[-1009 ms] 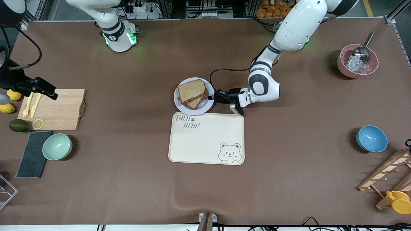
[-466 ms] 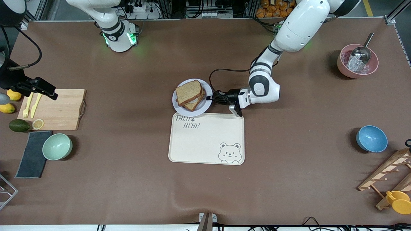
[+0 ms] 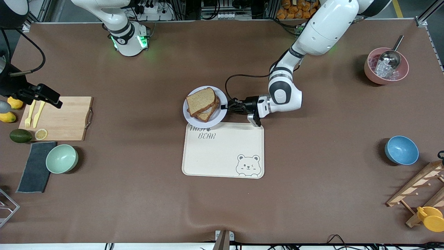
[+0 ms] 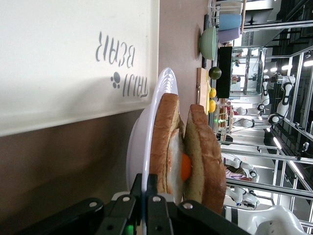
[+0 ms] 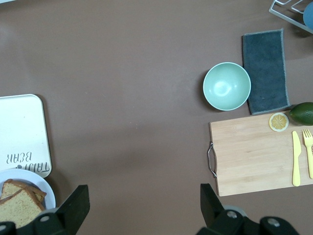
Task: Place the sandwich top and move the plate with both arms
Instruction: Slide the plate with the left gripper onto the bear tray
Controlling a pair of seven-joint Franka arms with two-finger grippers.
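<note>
The plate [image 3: 205, 107], with the sandwich top [image 3: 201, 101] already on the egg slice, is held up over mid-worktop, its near edge overlapping the tray [image 3: 223, 150]. The left hand [image 3: 226, 106] is clamped on the rim facing the left arm's end. The right hand [image 3: 52, 98] hovers wide open over the bare table beside the cutting board [image 3: 59, 118], well away, so the free rim faces it.

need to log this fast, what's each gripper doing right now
Left gripper: shut on the rim of the plate, which carries the sandwich.
Right gripper: open, holding nothing, up over the bare table near the cutting board.
</note>
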